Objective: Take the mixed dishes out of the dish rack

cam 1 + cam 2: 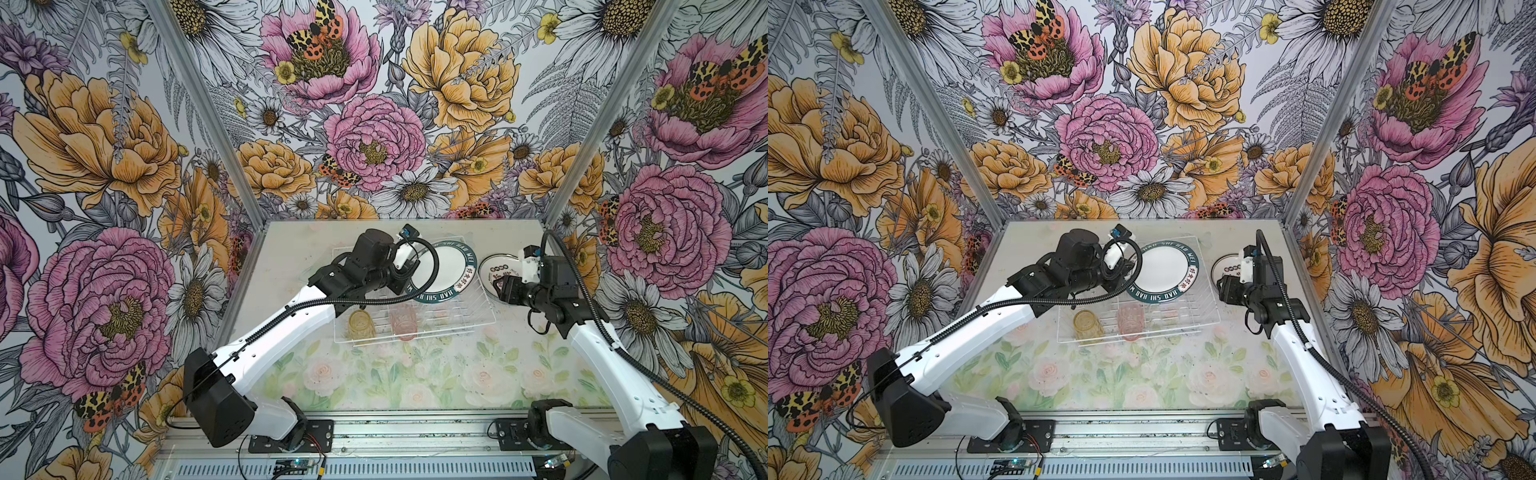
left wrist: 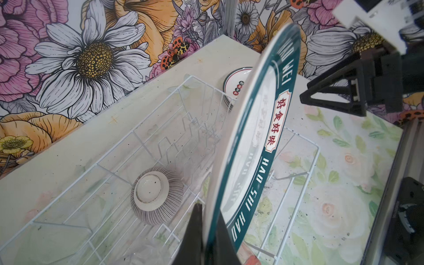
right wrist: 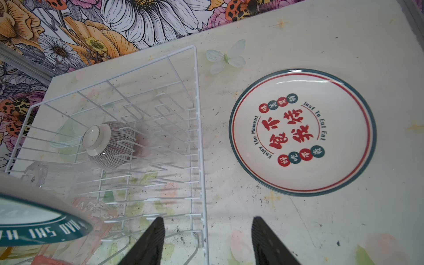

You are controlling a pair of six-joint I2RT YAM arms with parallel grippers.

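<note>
Teal-rimmed plate [image 2: 250, 128], pinched by left gripper [image 2: 208, 215]: lift clear of dish rack [image 3: 196, 91] prongs; right gripper [image 3: 207, 231] open, empty.

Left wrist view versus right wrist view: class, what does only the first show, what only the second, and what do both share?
Only the left wrist view: the left gripper shut on the green-rimmed plate's edge. Only the right wrist view: the red-lettered plate's whole face, and the open gap between the right gripper's fingers. Both: the dish rack, the upturned striped bowl inside it, the green-rimmed plate, part of the red-lettered plate.
</note>
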